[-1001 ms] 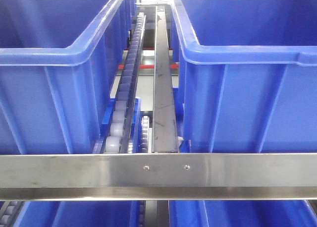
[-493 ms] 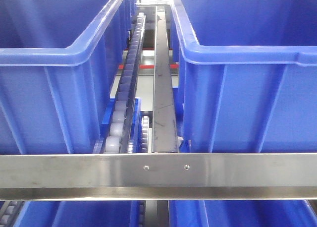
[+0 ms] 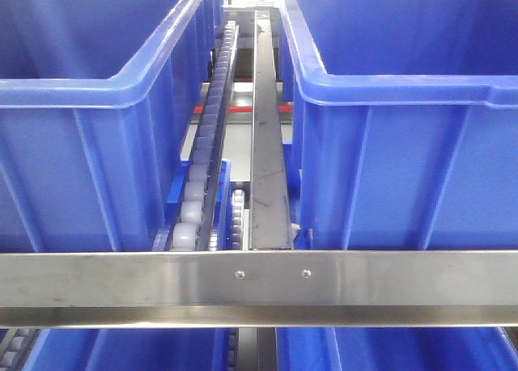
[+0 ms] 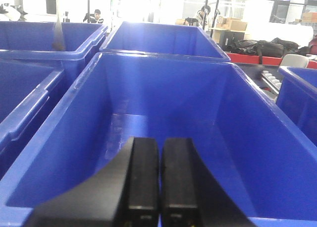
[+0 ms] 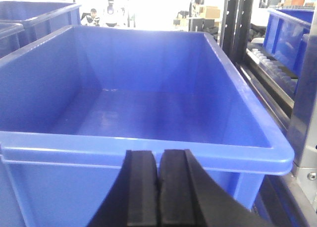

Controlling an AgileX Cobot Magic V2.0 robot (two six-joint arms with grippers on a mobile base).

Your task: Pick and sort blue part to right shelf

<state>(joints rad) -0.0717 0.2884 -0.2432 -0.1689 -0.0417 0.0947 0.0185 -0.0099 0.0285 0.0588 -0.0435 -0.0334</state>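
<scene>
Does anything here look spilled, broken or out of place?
Nothing stands out. The bin ahead of the right claw and the bin under the left claw sit square, their visible floors bare. Both claws are shut and hold nothing. The roller track runs straight. No blue part shows anywhere.

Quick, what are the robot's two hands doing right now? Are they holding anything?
Left hand: shut, holding nothing, over a blue bin.
Right hand: shut, holding nothing, by another blue bin.
</scene>
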